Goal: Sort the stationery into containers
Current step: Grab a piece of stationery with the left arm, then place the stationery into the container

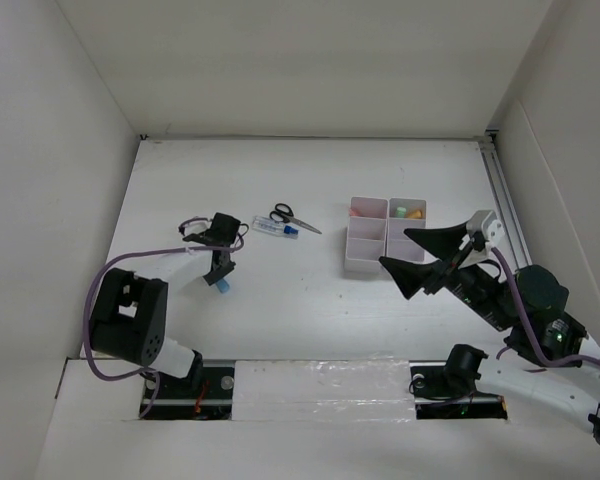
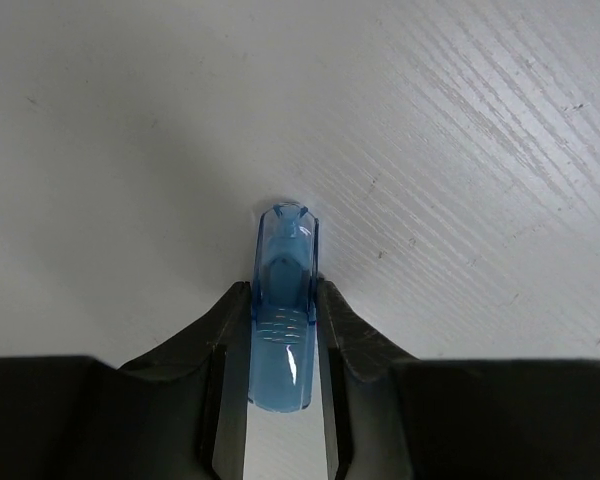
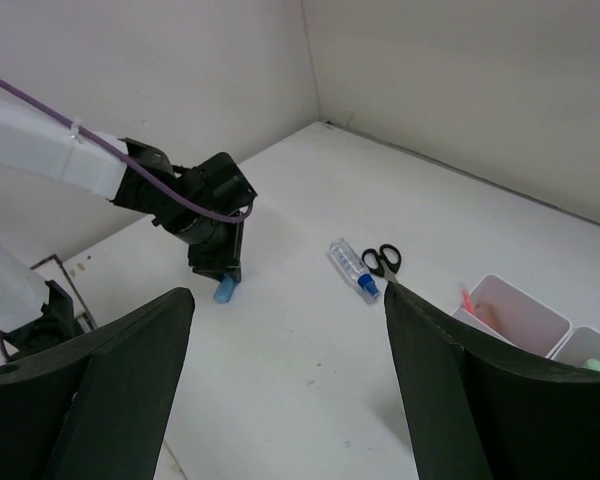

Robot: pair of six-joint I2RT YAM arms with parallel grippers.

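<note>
The left arm point(image 1: 127, 312) reaches forward and bends down, and the left gripper point(image 1: 220, 272) points down at a slant with its fingers point(image 2: 222, 340) pressed on both sides of a light blue marker point(image 2: 283, 300). The right gripper point(image 1: 395, 247) hangs in the air, fingers spread wide apart.

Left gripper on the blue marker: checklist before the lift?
1. Marker between the left gripper fingers: ok, one finger against each side.
2. Grip firm enough: cannot tell.
3. Marker centred in the gripper: ok in the left wrist view.
4. Scissors and tube clear of the left gripper: ok, both lie apart from it.
5. Way into the organiser free: not ok, the open right gripper overlaps its near right part in the top view.
</note>
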